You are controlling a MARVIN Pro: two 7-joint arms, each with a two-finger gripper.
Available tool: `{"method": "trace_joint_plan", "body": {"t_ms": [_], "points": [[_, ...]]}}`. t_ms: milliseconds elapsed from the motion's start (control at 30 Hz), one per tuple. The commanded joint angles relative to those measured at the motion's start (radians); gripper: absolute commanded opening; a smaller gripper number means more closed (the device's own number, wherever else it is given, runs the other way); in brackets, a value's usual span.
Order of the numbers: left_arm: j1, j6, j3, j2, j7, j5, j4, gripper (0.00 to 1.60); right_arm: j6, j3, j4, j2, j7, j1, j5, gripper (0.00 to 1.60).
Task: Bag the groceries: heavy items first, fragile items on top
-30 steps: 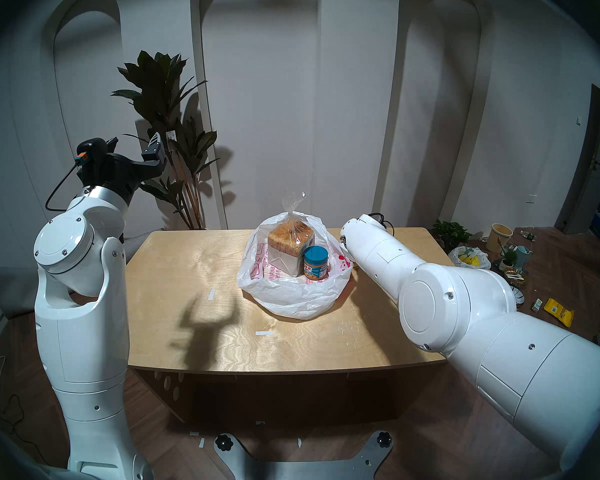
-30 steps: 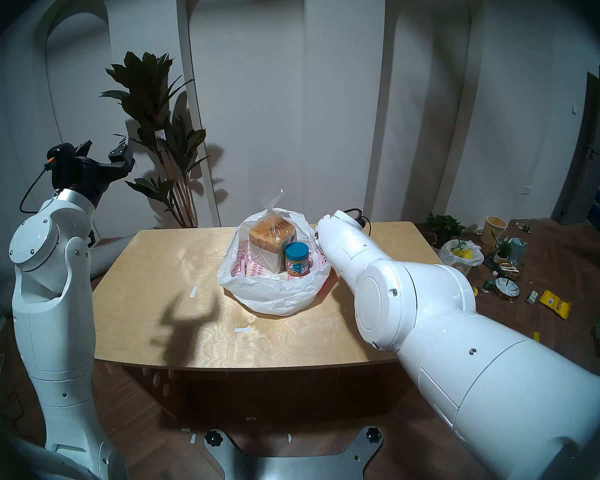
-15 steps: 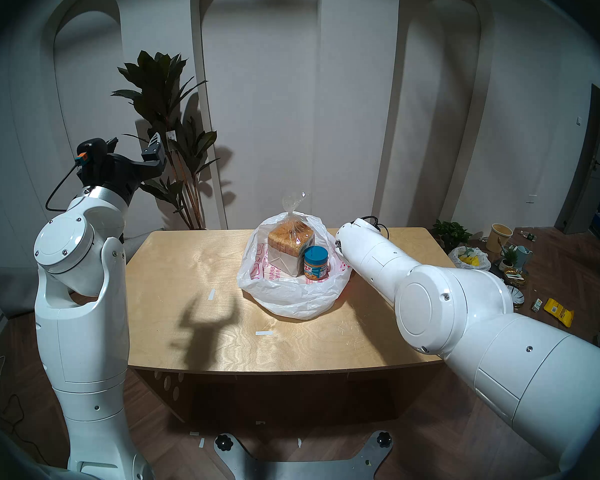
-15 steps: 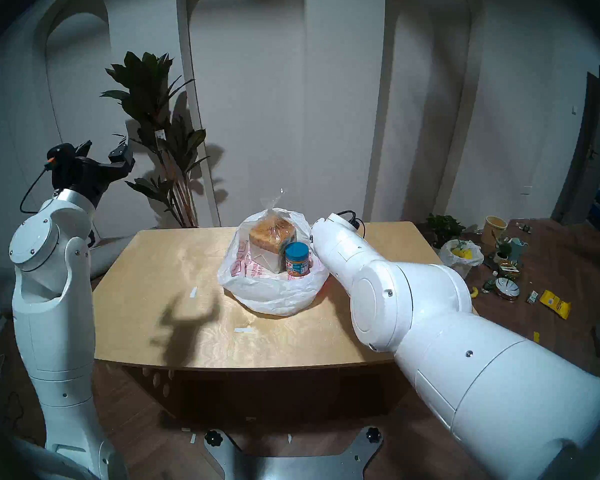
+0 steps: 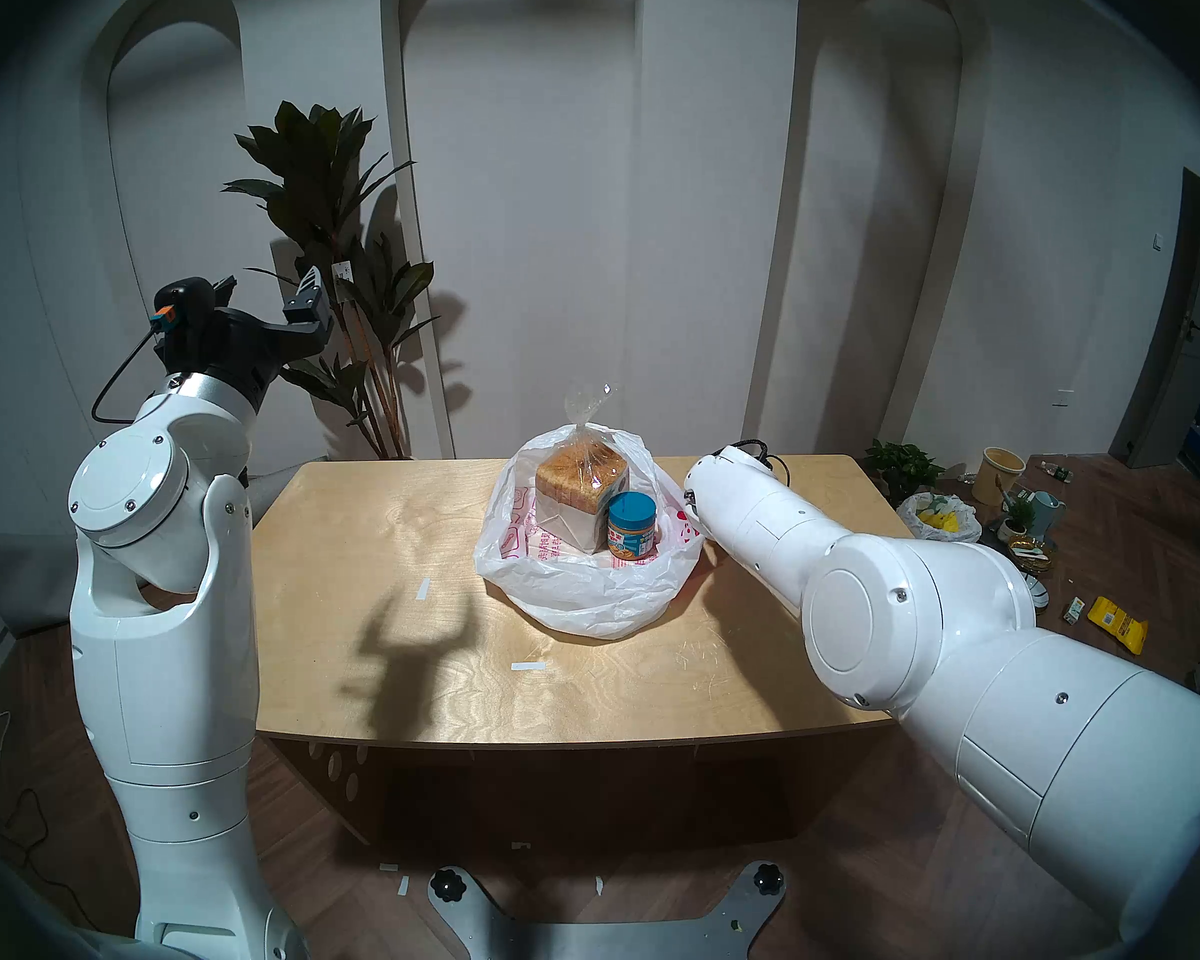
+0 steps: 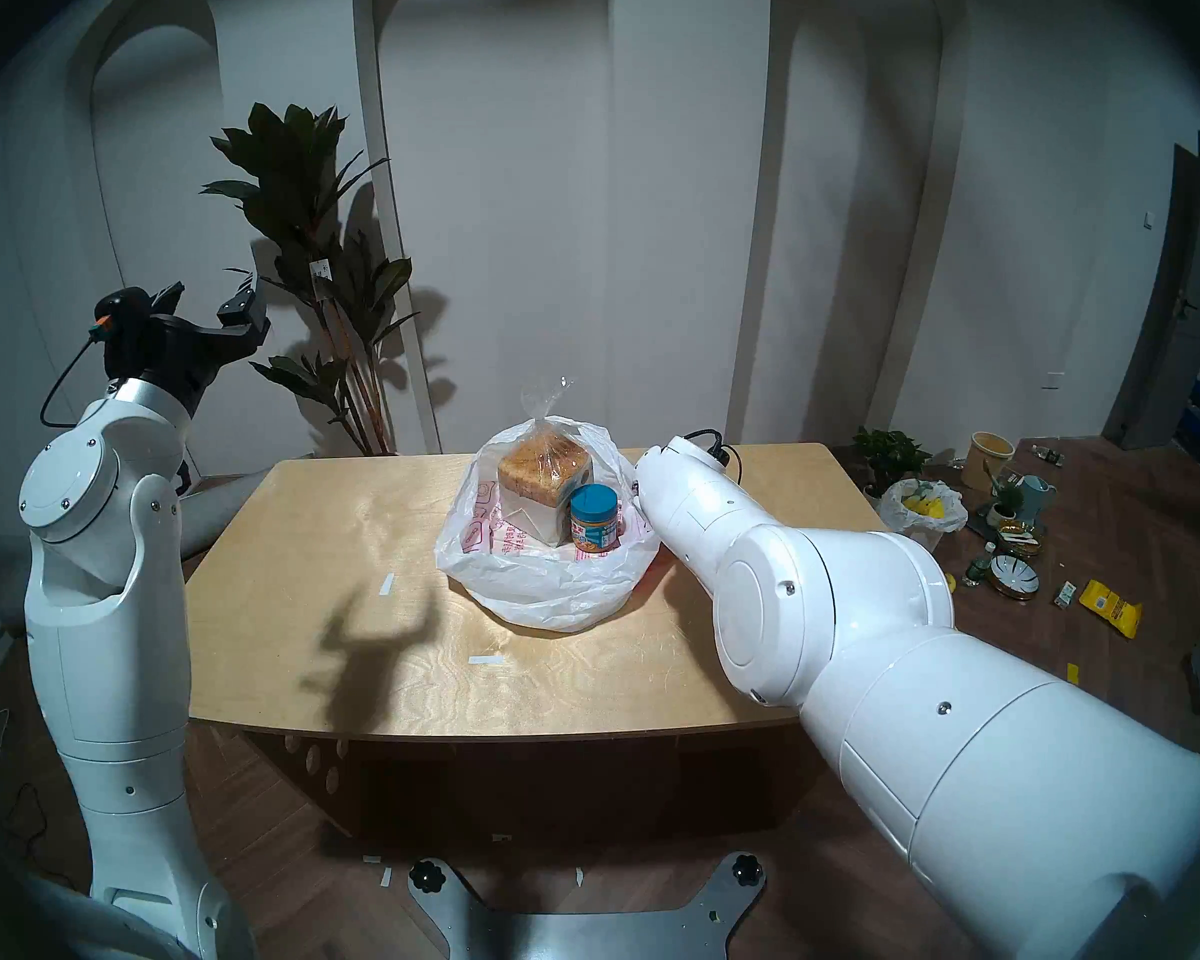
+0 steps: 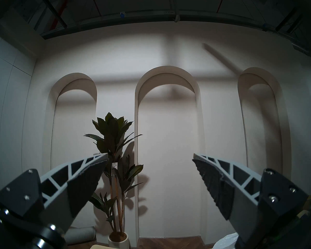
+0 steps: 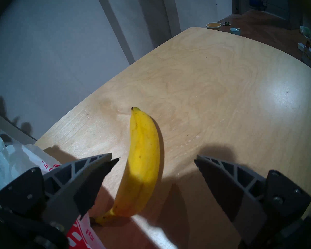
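Note:
The white plastic bag [image 5: 583,595] with red print lies open on the wooden table [image 5: 375,522]. Inside it stand the wrapped brown loaf [image 5: 580,484] and the blue-lidded peanut butter jar [image 5: 630,526], the jar in front of the loaf on its right. A yellow banana [image 8: 142,162] lies on the table just right of the bag's edge [image 8: 75,230]. My right gripper [image 8: 155,159] is open, low over the banana, a finger on each side and not gripping. In the head views my right forearm [image 5: 756,515] hides it. My left gripper [image 7: 150,156] is open, empty, raised far left.
A tall potted plant [image 5: 334,245] stands behind the table's left corner. On the floor to the right lie a small white bag with yellow contents [image 5: 940,515], cups, bowls and a yellow packet [image 5: 1117,622]. Two white tape strips [image 5: 423,589] mark the tabletop.
My right forearm swung slightly left toward the bag, then came back right and a little lower. The left arm, bag, loaf and jar have not moved.

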Motion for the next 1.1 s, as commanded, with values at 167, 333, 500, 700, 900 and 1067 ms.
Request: {"method": "trace_joint_plan", "body": {"t_ms": [167, 333, 500, 700, 900, 1067], "points": [[-0.006, -0.002, 0.0, 0.002, 0.0, -0.001, -0.008, 1.6, -0.006, -0.008, -0.002, 0.005, 0.016, 0.007, -0.007, 1.6], [-0.005, -0.002, 0.0, 0.002, 0.0, -0.001, -0.006, 1.6, -0.006, -0.013, 0.0, -0.006, 0.022, 0.009, -0.01, 1.6], [-0.005, -0.002, 0.0, 0.002, 0.001, -0.001, -0.003, 1.6, -0.005, -0.017, 0.002, -0.015, 0.026, 0.013, -0.012, 1.6], [-0.004, -0.002, 0.0, 0.002, 0.001, -0.001, -0.001, 1.6, -0.006, -0.021, 0.007, -0.019, 0.032, 0.005, -0.015, 1.6], [-0.003, -0.002, 0.0, 0.002, 0.002, -0.001, 0.002, 1.6, -0.007, -0.023, 0.016, -0.019, 0.037, -0.007, -0.016, 1.6], [-0.002, -0.002, 0.0, 0.002, 0.003, -0.001, 0.005, 1.6, -0.008, -0.024, 0.022, -0.016, 0.039, -0.014, -0.018, 1.6]]}}
